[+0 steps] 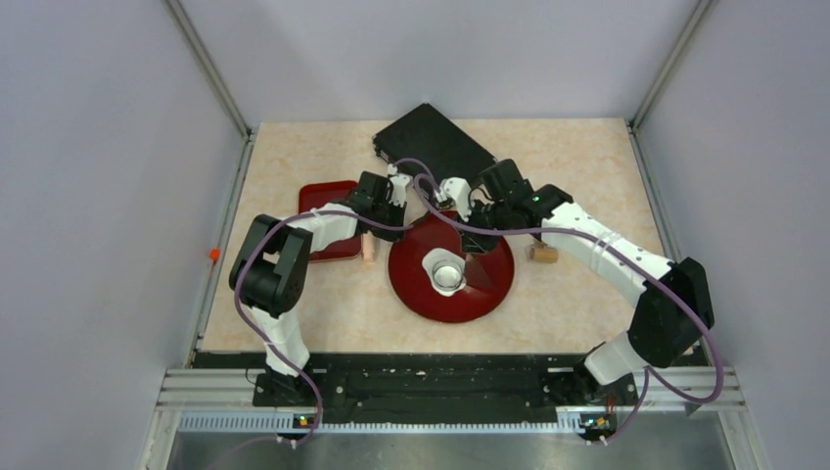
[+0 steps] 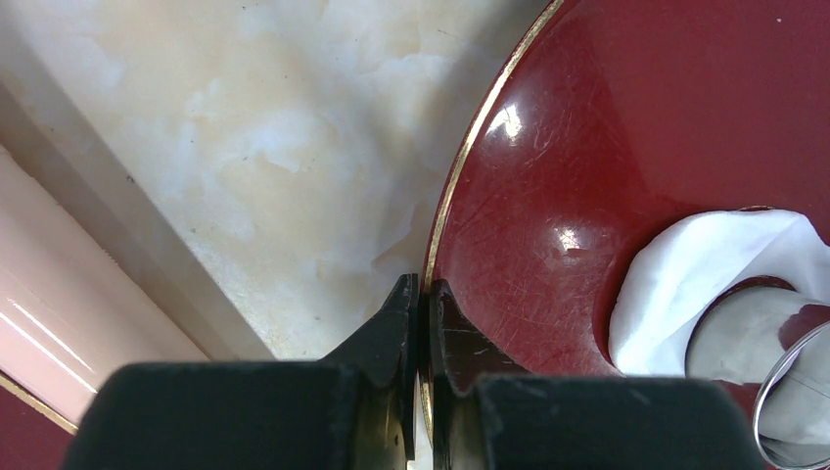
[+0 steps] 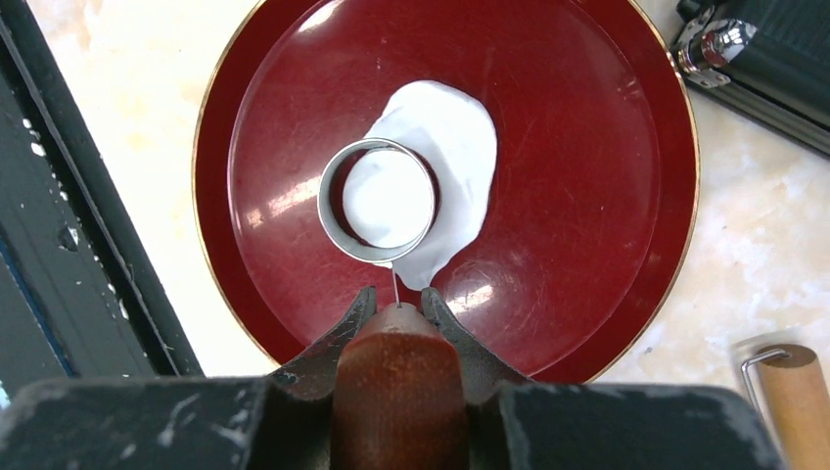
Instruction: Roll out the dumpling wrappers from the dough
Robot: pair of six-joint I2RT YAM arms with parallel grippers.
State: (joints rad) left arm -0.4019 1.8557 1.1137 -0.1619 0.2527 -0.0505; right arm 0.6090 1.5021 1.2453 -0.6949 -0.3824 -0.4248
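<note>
The dough (image 3: 452, 147) lies as a flat white ragged patch on the round red plate (image 3: 577, 137), which sits mid-table (image 1: 486, 294). A metal ring cutter (image 3: 377, 257) stands on the dough's edge, and a round of white dough fills it. My left gripper (image 2: 424, 288) is shut on the plate's gold rim, with the dough (image 2: 685, 274) off to its right. My right gripper (image 3: 397, 294) is shut on a brown wooden-handled scraper (image 3: 396, 392). The scraper's thin blade reaches the ring's near wall. Dumpling wrappers lying apart from the dough are out of view.
A black case (image 1: 436, 145) lies behind the plate. A square red tray (image 1: 321, 196) sits to the left, partly under my left arm. A pink cylinder lies left (image 1: 368, 251) of the plate and a short wooden piece right of it. Metal frame rails edge the table.
</note>
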